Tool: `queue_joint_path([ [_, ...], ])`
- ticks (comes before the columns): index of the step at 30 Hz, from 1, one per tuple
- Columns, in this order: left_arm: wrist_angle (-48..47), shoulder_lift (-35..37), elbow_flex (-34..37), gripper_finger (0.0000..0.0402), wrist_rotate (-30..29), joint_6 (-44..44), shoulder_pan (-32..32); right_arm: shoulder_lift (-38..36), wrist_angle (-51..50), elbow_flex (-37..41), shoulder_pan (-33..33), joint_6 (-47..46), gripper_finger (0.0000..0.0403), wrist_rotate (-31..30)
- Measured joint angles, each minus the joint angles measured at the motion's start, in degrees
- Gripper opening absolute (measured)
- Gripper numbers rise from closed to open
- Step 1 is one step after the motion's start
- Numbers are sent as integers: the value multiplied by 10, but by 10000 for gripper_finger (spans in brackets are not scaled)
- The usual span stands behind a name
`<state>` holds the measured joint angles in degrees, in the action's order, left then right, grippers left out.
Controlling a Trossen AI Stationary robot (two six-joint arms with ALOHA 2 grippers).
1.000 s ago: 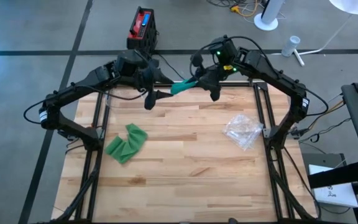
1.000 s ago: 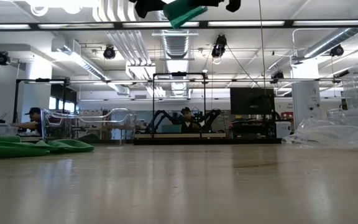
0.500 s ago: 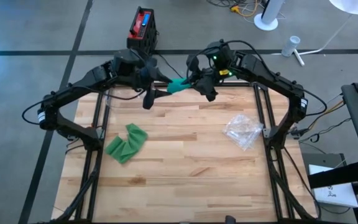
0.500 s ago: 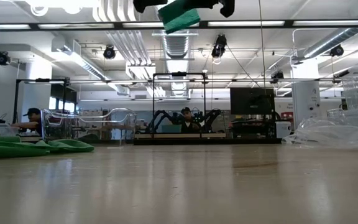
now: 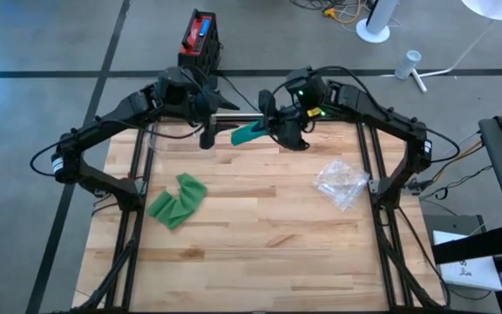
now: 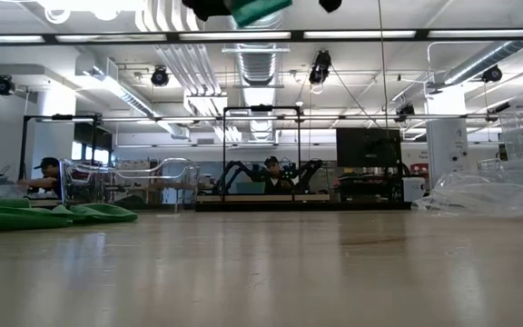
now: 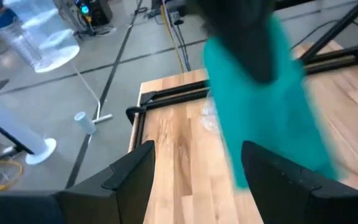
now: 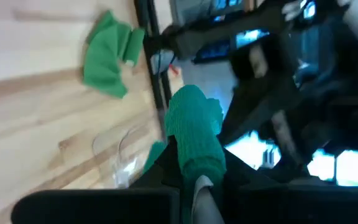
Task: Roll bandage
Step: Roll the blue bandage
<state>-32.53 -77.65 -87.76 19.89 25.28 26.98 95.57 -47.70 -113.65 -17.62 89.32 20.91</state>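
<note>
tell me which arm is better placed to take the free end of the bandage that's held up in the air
Left. The right gripper is shut on the green bandage, so it is busy. The left gripper is open beside the bandage's free end, above the table's far edge.

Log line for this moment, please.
right end effector: shut on green bandage, held above table | left end effector: open beside it | loose bandage: on table

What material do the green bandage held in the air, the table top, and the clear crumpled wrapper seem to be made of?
Green bandage roll, held by the right gripper: probably soft stretchy knit fabric, matte, with a fuzzy ribbed surface in the right wrist view.
Table top: light wood planks, smooth, with visible grain and joints.
Clear wrapper: likely thin plastic film, glossy, crinkled and see-through.
</note>
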Motion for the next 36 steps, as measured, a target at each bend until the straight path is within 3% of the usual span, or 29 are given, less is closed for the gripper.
queue_joint_path([
  [3, 14, 13, 24, 229, 39, 28, 10, -22, 9, 0, 10, -58, 27, 5],
  [7, 120, 20, 102, 229, 57, 50, 9, -58, 56, -1, 11, -185, 27, 55],
  [12, 423, 37, 214, 229, 130, 16, 9, -85, 156, 14, -19, -394, 27, 111],
  [18, 714, 21, 289, 229, 126, -122, 9, -89, 269, 74, -34, -539, 27, 79],
  [20, 774, 11, 298, 229, 114, -163, 9, -89, 313, 98, -34, -535, 27, 47],
  [24, 797, -6, 310, 229, 58, -229, 9, -89, 385, 136, -30, -506, 27, 26],
  [36, 945, -44, 309, 229, 46, -403, 13, -88, 501, 200, -22, -413, 27, -37],
])
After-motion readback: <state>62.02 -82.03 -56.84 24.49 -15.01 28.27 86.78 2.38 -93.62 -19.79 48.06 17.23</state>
